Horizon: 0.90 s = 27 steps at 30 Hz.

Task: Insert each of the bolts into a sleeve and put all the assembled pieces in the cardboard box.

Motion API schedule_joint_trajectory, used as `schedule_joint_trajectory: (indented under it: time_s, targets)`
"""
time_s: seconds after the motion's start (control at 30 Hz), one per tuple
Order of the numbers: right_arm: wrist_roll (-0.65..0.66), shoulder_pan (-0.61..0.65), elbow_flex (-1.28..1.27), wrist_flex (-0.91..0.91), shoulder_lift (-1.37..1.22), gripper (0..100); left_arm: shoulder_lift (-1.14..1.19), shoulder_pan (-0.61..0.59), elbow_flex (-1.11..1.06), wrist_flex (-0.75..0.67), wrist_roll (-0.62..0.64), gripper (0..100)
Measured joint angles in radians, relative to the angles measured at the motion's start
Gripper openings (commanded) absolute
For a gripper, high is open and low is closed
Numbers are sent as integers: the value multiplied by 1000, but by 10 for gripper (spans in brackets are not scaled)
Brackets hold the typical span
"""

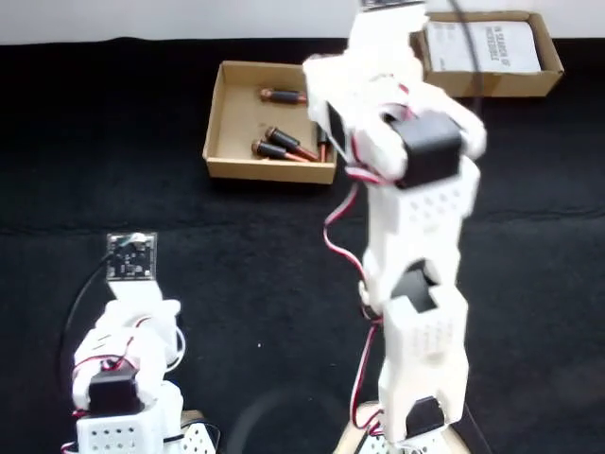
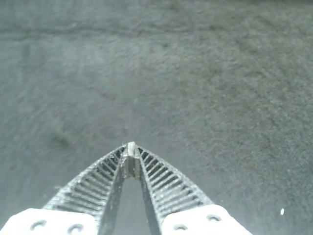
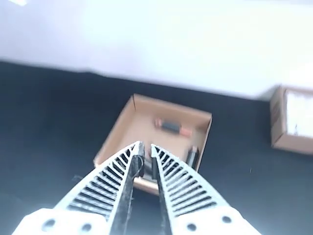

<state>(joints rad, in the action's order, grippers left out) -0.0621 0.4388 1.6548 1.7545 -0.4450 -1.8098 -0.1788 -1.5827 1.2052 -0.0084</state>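
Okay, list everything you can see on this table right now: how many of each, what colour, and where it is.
Cardboard box: one, brown, open, far middle of the table.
Assembled pieces: at least three, dark sleeves with copper-coloured ends, lying in that box; the arm hides part of it.
Second cardboard box: one, brown, far right.
Printed sheet: one, white, inside the second box.
Cloth: one, black, covering the table.
Left arm: white, folded at the near left; left gripper shut over bare cloth.
Right arm: white, stretched toward the first box; right gripper raised well above the table.
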Motion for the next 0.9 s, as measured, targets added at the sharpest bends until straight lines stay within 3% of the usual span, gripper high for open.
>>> schedule_joint_trajectory:
  time_s: [0.13,0.27,0.5,0.73,0.9]
  targets:
    - [0,0,-37,0,157,6,0,31,-77,-81,0,8]
    - [0,0,-304,0,397,6,0,40,-95,-97,2,8]
    - [0,2,-1049,0,911,6,0,40,-95,-92,2,8]
    - [0,2,-1823,-6,1335,7,0,40,-95,89,0,8]
    - [0,-5,-2344,-164,1525,7,0,40,-95,121,-2,8]
